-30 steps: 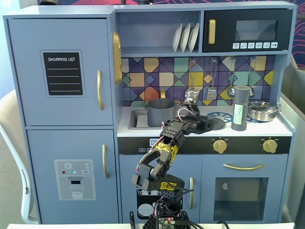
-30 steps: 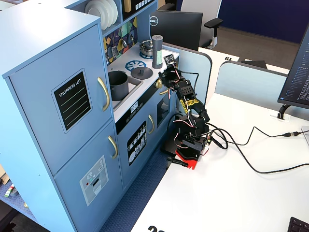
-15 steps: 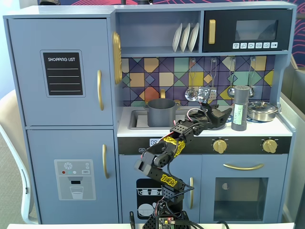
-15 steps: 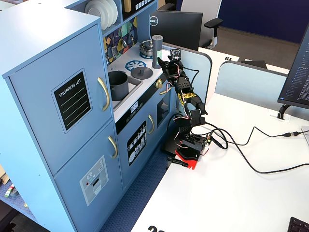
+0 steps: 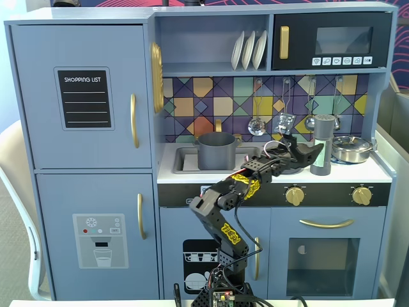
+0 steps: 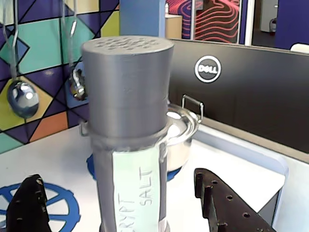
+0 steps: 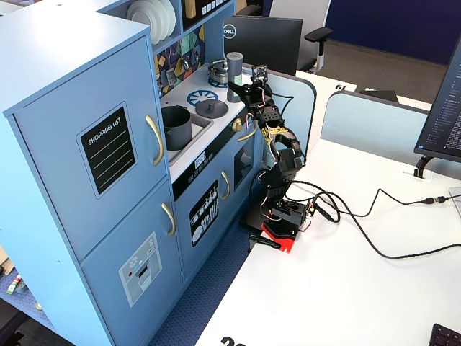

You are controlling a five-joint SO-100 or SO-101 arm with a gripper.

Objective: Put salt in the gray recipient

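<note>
Count on my inspection: one salt shaker (image 6: 128, 140) between my fingers (image 6: 227, 205); one gray pot (image 5: 215, 150); one silver pan (image 5: 351, 148); one flat gray lid (image 7: 211, 108); three white plates (image 5: 249, 50) on the shelf; four hanging utensils (image 5: 284, 109); two gold stove knobs (image 5: 294, 195).

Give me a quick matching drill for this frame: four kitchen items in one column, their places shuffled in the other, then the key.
Items:
1. salt shaker
2. dark gray pot
3. white plates
4. shiny silver pan

Places:
A. upright on the top shelf
B. in the sink
C. far right of the counter in the front fixed view
D. between the open fingers of the gripper

Pairs: 1-D, 2-B, 3-A, 4-C
</note>
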